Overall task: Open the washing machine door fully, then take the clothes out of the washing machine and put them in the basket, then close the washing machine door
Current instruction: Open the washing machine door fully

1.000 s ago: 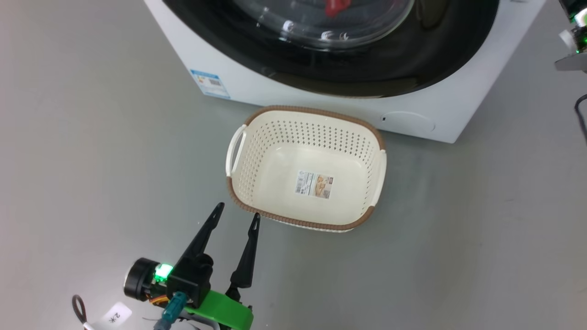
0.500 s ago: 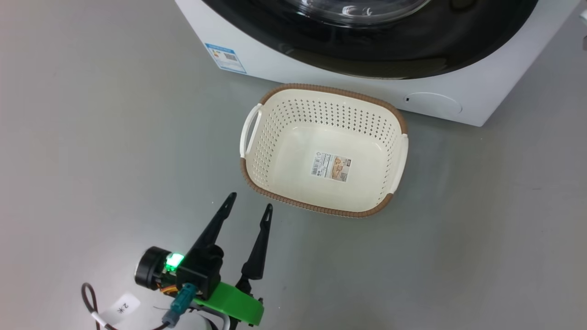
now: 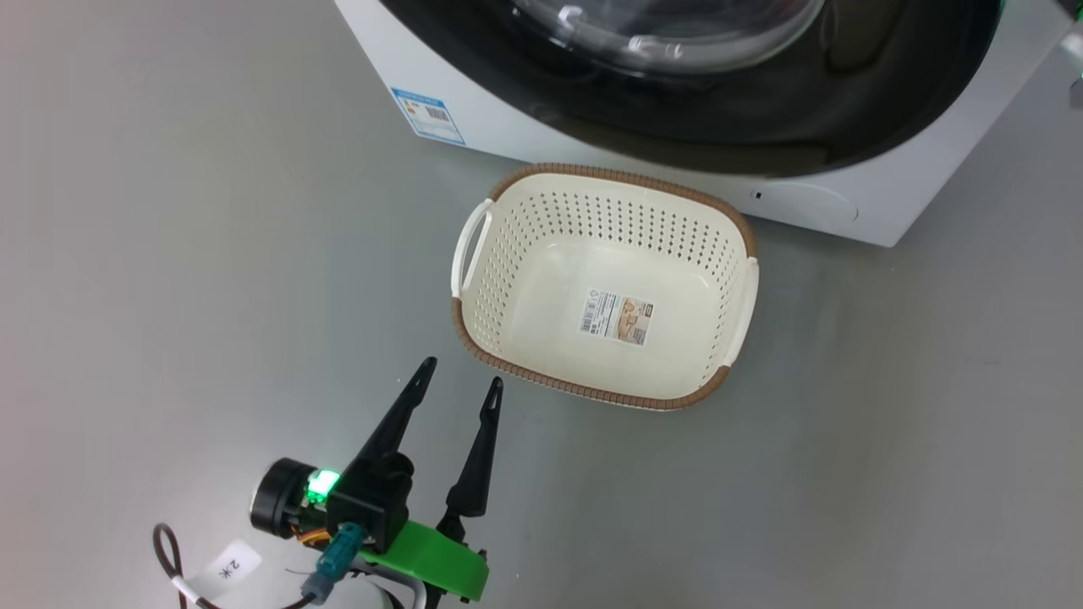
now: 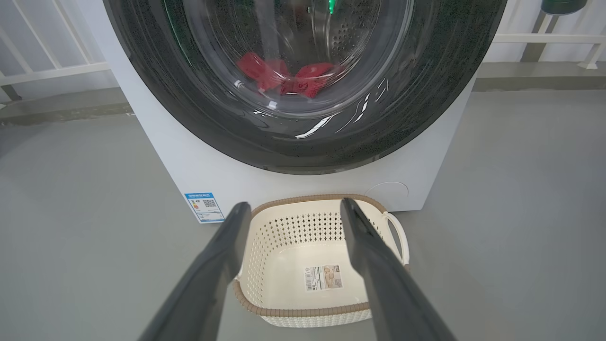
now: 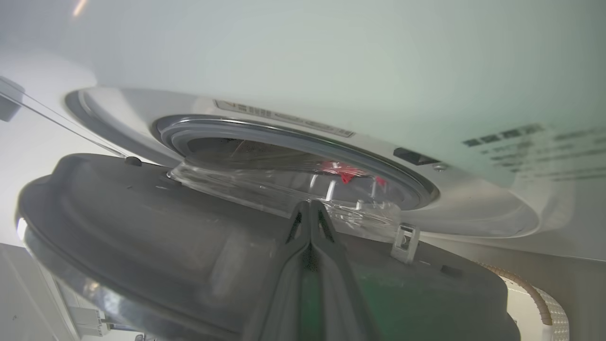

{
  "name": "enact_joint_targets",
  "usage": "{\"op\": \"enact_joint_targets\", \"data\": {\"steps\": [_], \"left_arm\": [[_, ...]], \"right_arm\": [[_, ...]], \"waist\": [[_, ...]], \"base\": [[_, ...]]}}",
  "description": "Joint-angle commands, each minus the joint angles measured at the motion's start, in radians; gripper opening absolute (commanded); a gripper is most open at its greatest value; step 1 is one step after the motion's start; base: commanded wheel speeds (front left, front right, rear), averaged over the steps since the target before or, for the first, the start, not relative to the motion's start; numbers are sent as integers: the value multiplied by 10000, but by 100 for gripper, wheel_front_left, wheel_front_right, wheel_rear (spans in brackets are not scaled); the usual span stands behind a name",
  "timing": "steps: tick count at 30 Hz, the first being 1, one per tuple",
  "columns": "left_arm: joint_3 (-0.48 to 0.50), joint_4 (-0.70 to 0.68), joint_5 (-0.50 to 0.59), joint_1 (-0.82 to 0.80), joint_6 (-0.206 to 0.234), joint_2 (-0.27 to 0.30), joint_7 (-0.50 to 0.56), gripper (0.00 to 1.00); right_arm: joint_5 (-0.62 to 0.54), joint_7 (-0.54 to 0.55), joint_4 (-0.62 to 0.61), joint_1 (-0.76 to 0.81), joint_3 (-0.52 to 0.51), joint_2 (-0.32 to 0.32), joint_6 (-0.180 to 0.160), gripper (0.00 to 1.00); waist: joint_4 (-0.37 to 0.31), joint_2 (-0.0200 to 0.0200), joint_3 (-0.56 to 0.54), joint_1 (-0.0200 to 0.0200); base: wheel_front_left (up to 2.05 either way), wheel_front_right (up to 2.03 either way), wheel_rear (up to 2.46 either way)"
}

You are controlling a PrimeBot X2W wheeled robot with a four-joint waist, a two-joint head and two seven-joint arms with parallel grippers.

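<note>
Door-opening is the step in hand, we judge. From the right wrist view, the washing machine door (image 5: 142, 227) stands ajar. Its grey inner face and glass bowl are swung a little way off the gasket (image 5: 284, 129) of the washing machine (image 3: 499, 139), far from fully open. Our right gripper (image 5: 310, 204) has its fingers pressed together with nothing between them. They lie along the door's inner face with the tips by the bowl; whether they touch it we cannot tell. Our left gripper (image 3: 462, 372) hangs low over the floor near the basket (image 3: 622, 175), jaws spread wide and empty. The red clothes (image 4: 293, 80) lie in the drum, seen through the glass. The basket sits empty just before the machine's front, beneath the door. Next, we think, the right arm must sweep the door outward on its hinge, keeping the closed fingers behind it so they do not slip off.
</note>
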Motion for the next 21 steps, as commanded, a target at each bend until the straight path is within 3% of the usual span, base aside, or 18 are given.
{"op": "enact_joint_targets", "data": {"steps": [1, 21], "left_arm": [[371, -136, -61, -82, 11, 160, -93, 100], [808, 51, 172, 735, -127, 160, -93, 100]], "right_arm": [[135, 333, -549, 366, 204, 407, 31, 0], [615, 1504, -2170, 2890, 612, 785, 31, 0]], "waist": [[-50, 0, -202, 0], [-188, 0, -1477, 0]], "base": [[0, 0, 0], [0, 0, 0]]}}
